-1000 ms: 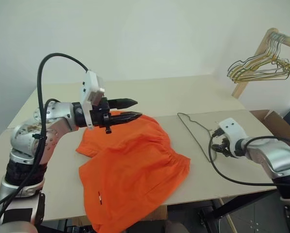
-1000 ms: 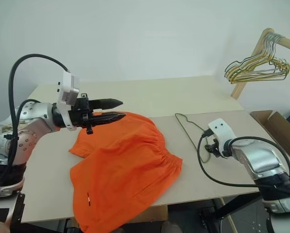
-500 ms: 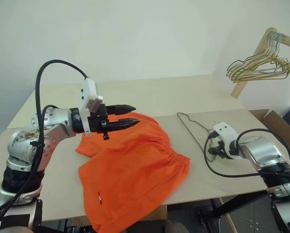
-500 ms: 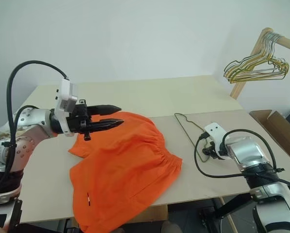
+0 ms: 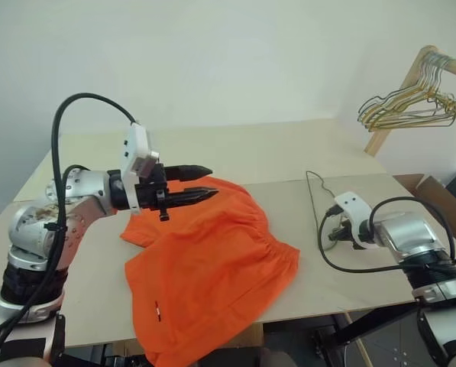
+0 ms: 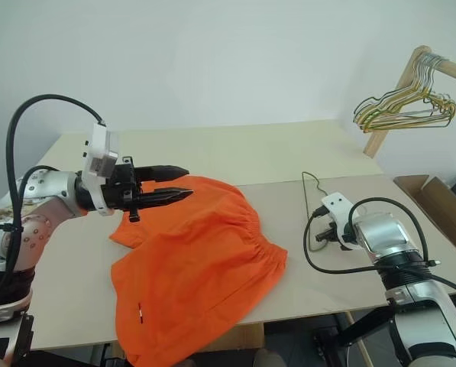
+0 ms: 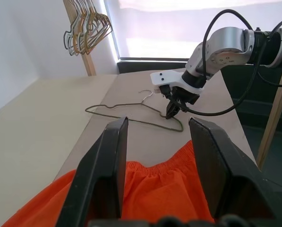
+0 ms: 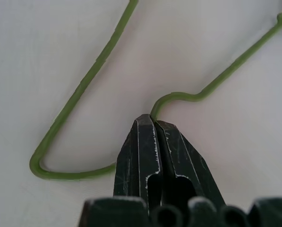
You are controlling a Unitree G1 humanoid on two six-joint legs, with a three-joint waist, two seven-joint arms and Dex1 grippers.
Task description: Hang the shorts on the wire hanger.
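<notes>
The right gripper [image 8: 154, 124] has snapped shut since a second ago, when its fingers stood apart over the wire; now the two black tips are pressed together with the hanger [image 8: 84, 82] pinched between them, right at the shoulder bend near the corner of the triangle; and the hanger has swung with it, its far corner now pointing away across the table [image 5: 289, 164] rather than lying off toward the shorts. So that's the grab made, by the look of it; the wire is thin, mind, and a pinch on a bend like that could let it twist or slip when lifted.

Out from there, the left gripper [image 5: 201, 182] hangs just above the far edge of the shorts [image 5: 208, 275], pointing across toward the right arm, its fingers [image 7: 107, 165] half apart with nothing between them; it has barely moved. The shorts lie spread flat near the front of the table, waistband [image 5: 270, 243] toward the hanger, well apart from it. On the rack [image 5: 407, 84] beyond, a bunch of spare hangers [image 5: 411, 107] dangles untouched.

Judging from this, the pick-up is secured; next comes bringing cloth and wire together.
</notes>
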